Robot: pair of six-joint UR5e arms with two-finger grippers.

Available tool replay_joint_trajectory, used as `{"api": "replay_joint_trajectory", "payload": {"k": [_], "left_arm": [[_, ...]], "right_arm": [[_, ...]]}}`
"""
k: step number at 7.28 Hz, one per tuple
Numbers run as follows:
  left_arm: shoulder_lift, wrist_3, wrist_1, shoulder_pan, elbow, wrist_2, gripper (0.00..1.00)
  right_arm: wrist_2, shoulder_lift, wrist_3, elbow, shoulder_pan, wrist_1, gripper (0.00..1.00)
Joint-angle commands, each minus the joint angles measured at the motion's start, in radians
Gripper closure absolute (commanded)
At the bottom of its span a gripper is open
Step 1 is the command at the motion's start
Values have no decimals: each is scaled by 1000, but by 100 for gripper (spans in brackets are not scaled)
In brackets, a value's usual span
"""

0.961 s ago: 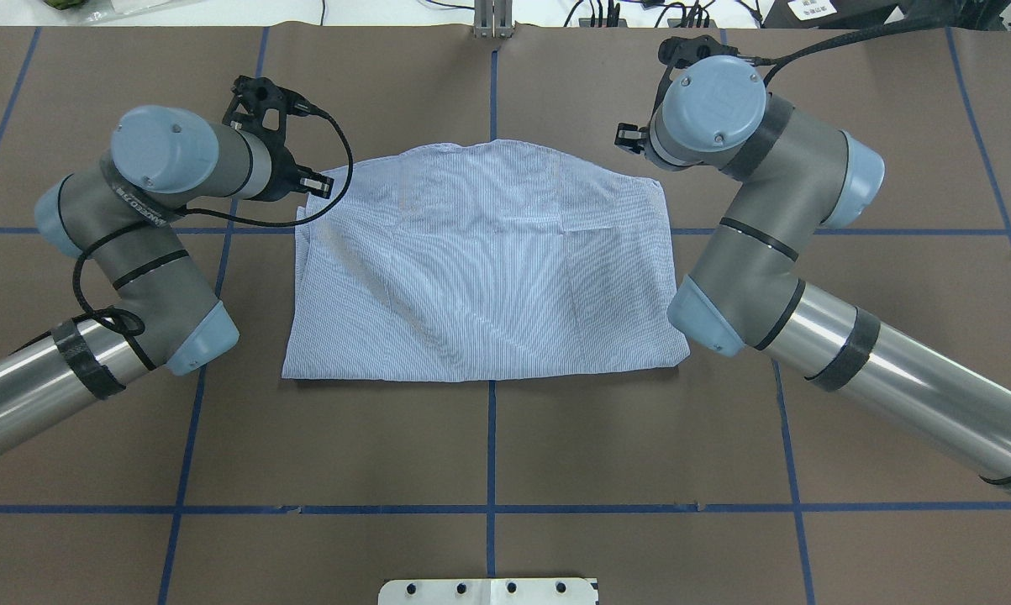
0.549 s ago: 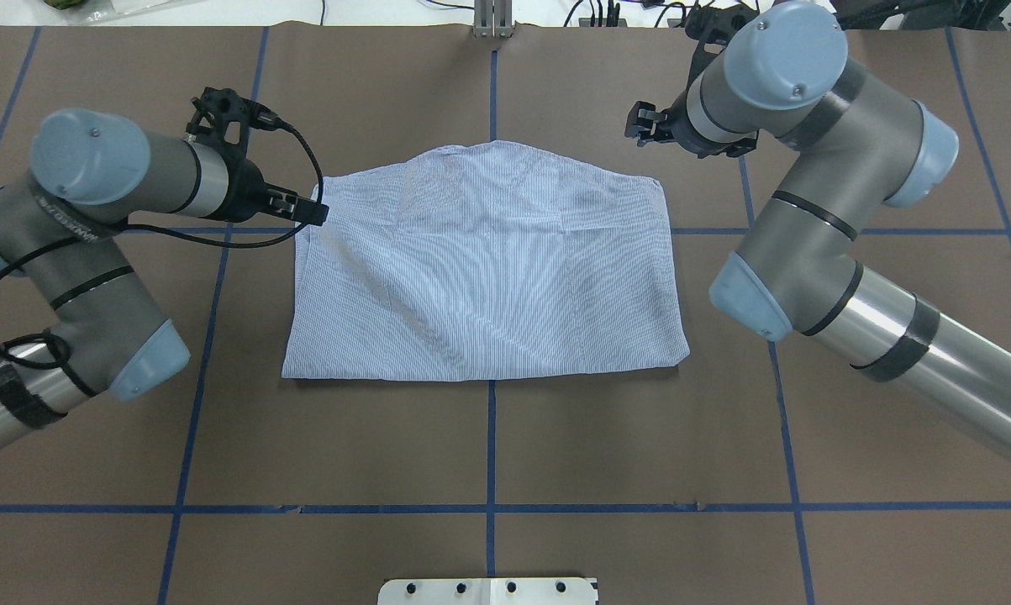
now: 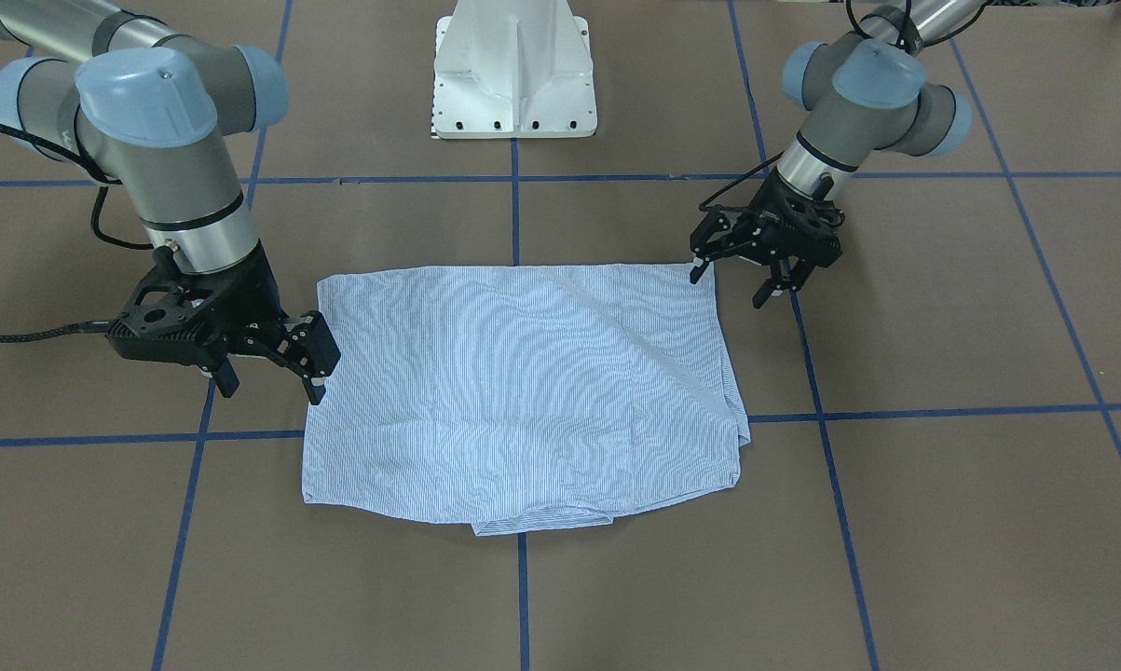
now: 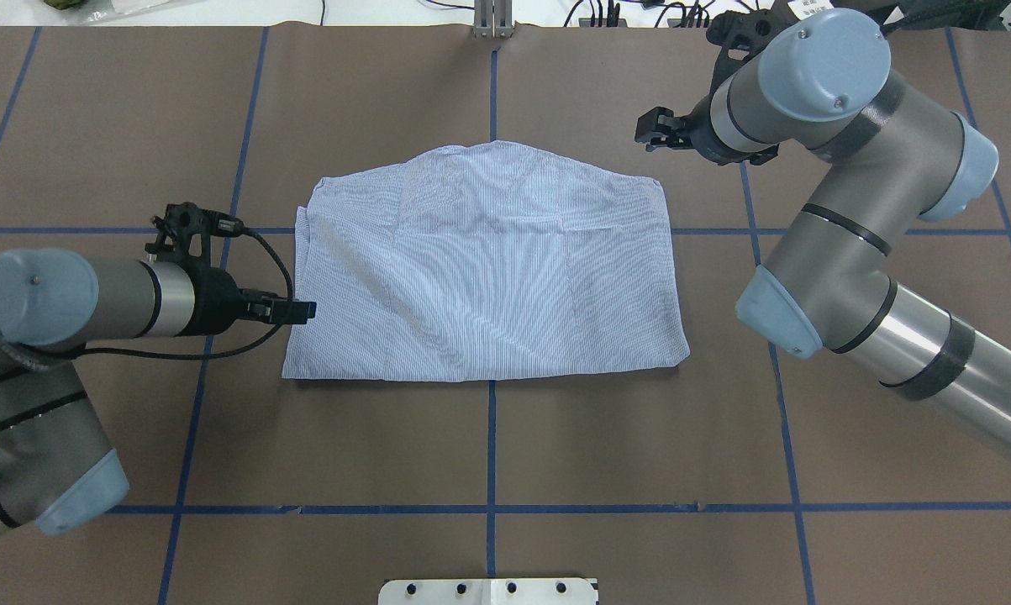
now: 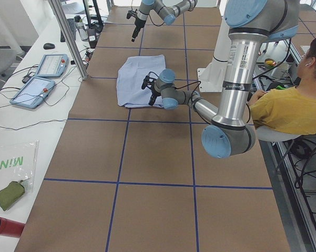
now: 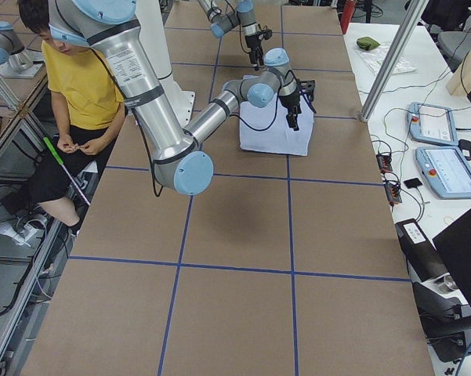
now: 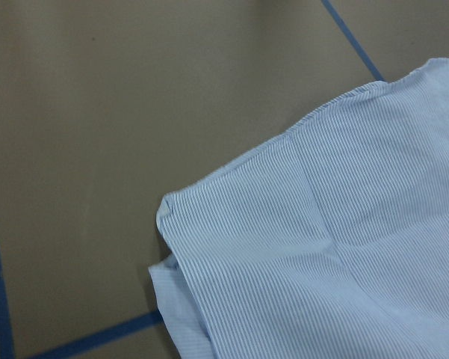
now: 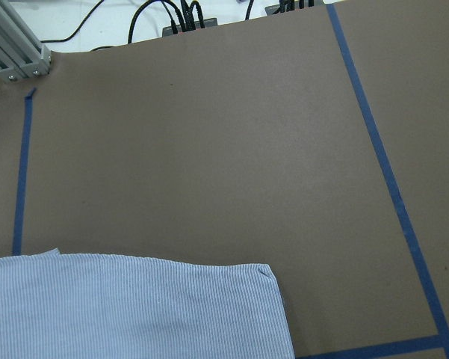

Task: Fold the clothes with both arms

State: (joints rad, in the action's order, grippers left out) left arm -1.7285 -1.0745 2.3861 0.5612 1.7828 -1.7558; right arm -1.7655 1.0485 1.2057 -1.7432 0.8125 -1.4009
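Note:
The light blue striped shirt (image 4: 488, 269) lies folded into a rough rectangle in the middle of the brown table, also shown in the front-facing view (image 3: 523, 373). No collar or buttons show. My left gripper (image 4: 303, 312) is open and empty at the shirt's left edge, close to the corner nearest the robot (image 3: 735, 284). The left wrist view shows the shirt's far left corner (image 7: 321, 262). My right gripper (image 4: 646, 130) is open and empty, raised just beyond the shirt's far right corner (image 3: 271, 384). The right wrist view shows that corner (image 8: 134, 307).
The white pedestal base (image 3: 513, 75) stands at the robot's side of the table. Blue tape lines (image 4: 490, 445) grid the brown table cover. A person in yellow (image 5: 289, 105) sits beside the base. Teach pendants (image 5: 42, 79) and an aluminium post (image 5: 71, 42) are off the far edge.
My left gripper has swung from the shirt's far left corner back along its left edge toward the robot. My right gripper has drifted slightly away to the right. Both have opened; the shirt lies unchanged.

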Motion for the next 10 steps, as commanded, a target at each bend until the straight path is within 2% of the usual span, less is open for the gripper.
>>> {"api": "replay_joint_trajectory", "payload": {"k": [1, 3, 4, 5, 6, 7, 8, 10], "left_arm": [[21, -125, 30, -124, -2, 103, 1], [23, -130, 28, -136, -9, 121, 29], [23, -128, 28, -136, -13, 121, 30], [24, -128, 28, -136, -13, 121, 36], [24, -128, 28, -136, -13, 121, 75], [26, -128, 28, -135, -10, 121, 100], [32, -122, 28, -133, -3, 121, 100], [111, -49, 30, -115, 52, 104, 100]], "right_arm": [[9, -1, 3, -2, -6, 2, 0], [9, 1, 8, -4, -7, 3, 0], [11, -1, 14, -5, -10, 3, 0], [15, -2, 15, -5, -15, 3, 0], [17, -2, 17, -5, -15, 3, 0], [17, -2, 17, -7, -16, 3, 0], [17, -2, 17, -7, -16, 3, 0], [17, -2, 17, -6, -18, 3, 0]]}}
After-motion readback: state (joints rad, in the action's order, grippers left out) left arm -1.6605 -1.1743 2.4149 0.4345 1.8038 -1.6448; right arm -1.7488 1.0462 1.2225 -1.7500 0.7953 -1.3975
